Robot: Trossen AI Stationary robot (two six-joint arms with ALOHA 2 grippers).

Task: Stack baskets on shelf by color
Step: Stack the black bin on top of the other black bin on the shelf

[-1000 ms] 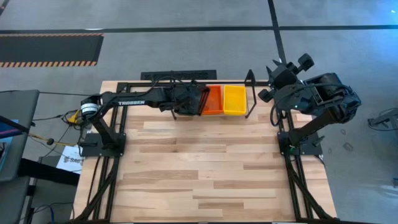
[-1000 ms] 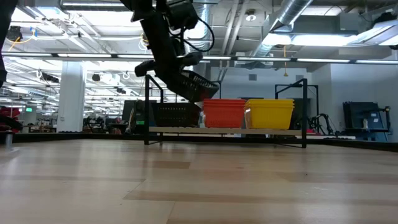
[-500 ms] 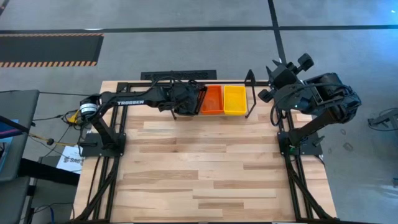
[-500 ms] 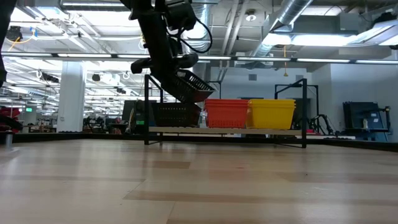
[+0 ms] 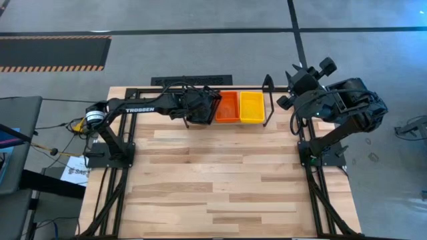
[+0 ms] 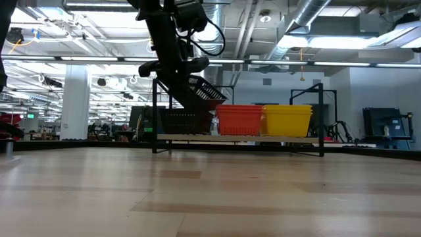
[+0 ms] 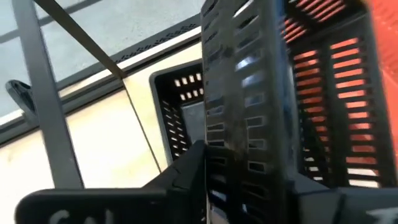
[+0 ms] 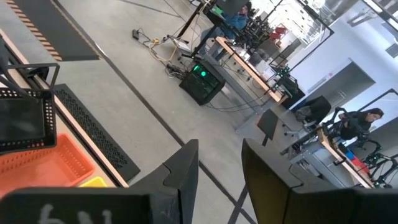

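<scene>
Inspected at the rear of the table [image 5: 220, 173]: left gripper [image 5: 203, 107] over the left end of the shelf [image 6: 237, 137], holding a black basket [image 6: 205, 88] tilted, one end up, above the black stack [image 6: 184, 121] already seated there. Left wrist view: basket wall [image 7: 249, 118] sandwiched between the two fingers [image 7: 186, 174], gripped by the rim; jaws narrowly parted around the thin plastic, contact apparently intact, though cannot tell whether the pinch is firm or slackening. Red-orange stack [image 6: 238, 120] in the middle bay, yellow stack [image 6: 287, 120] just beside it toward the right end post; both seated level and touching one another. Tilted basket close to the red-orange stack's near top corner, a possible snag point on lowering. Right gripper [image 8: 214, 180] parked high beside the table's right rear corner, fingers moderately apart, nothing between them, pointed out into the room; no part in the present step. Judged handling: basket light, thin-walled, perforated, somewhat flexible; smooth plastic likely to slip or pivot in a rim pinch, as the present tilt suggests. Best hold judged to be the middle of a long rim, wall fully between the pads, so the load hangs level. Nesting judged to need the basket squared over the black stack before release; dropped crooked, likely to wedge on a rim or ride up against the neighbour. Breakage risk low; distortion of the mesh under hard squeeze possible.
</scene>
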